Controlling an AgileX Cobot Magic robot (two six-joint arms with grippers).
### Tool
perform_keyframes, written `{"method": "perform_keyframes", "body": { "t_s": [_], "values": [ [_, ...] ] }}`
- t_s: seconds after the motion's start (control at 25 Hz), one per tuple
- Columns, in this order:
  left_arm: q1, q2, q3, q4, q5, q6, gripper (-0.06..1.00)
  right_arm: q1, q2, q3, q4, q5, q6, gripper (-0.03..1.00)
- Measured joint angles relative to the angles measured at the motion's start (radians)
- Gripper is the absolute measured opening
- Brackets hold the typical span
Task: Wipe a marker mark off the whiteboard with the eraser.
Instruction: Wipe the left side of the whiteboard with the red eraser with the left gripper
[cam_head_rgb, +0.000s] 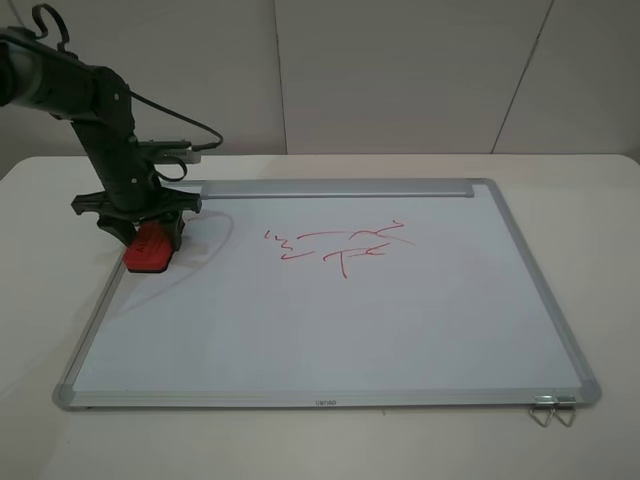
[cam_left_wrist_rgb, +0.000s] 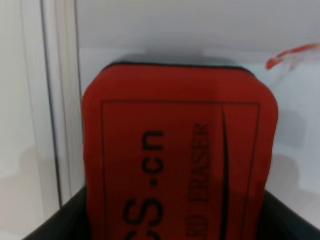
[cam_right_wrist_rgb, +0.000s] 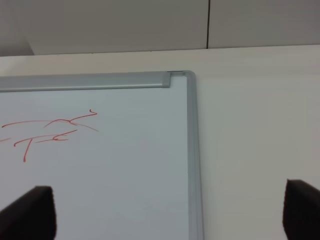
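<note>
The whiteboard (cam_head_rgb: 330, 330) lies flat on the table, with the red marker mark (cam_head_rgb: 345, 258) scribbled in its far middle. At the board's left edge sits the red eraser (cam_head_rgb: 150, 250). My left gripper (cam_head_rgb: 152, 232) comes down on its far end. In the left wrist view the eraser (cam_left_wrist_rgb: 175, 150) fills the space between the dark fingers (cam_left_wrist_rgb: 50, 225), which press its sides. An end of the mark (cam_left_wrist_rgb: 292, 52) shows beyond it. My right gripper (cam_right_wrist_rgb: 167, 215) is open and is held back on the near side, with the board's far right corner and the mark (cam_right_wrist_rgb: 50, 121) ahead of it. It is out of the high view.
Two metal clips (cam_head_rgb: 552, 410) stick out from the board's front right corner. A silver bar (cam_head_rgb: 330, 188) runs along the far edge. The white table (cam_head_rgb: 600, 250) surrounds the board, with a wall behind it.
</note>
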Motion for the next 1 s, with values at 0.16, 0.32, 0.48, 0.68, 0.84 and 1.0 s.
{"method": "perform_keyframes", "body": {
  "t_s": [0.16,0.32,0.48,0.68,0.84,1.0],
  "values": [
    [-0.036,0.045,-0.088,-0.002,0.030,0.020,0.58,0.000,0.000,0.000,-0.006,0.000,0.000,0.83],
    [-0.078,0.083,-0.171,-0.010,0.069,0.040,0.58,0.000,0.000,0.000,-0.006,0.000,0.000,0.83],
    [-0.135,0.129,-0.255,-0.011,0.119,0.052,0.58,0.000,0.000,0.000,0.000,0.000,0.000,0.83],
    [-0.156,0.139,-0.276,-0.010,0.135,0.052,0.58,0.000,0.000,0.000,-0.006,0.000,0.000,0.83],
    [-0.147,0.141,-0.280,-0.002,0.152,0.042,0.58,0.000,0.000,0.000,-0.006,0.000,0.000,0.83],
    [-0.121,0.139,-0.275,0.000,0.210,0.031,0.58,0.000,0.000,0.000,-0.006,0.000,0.000,0.83]
  ]
}}
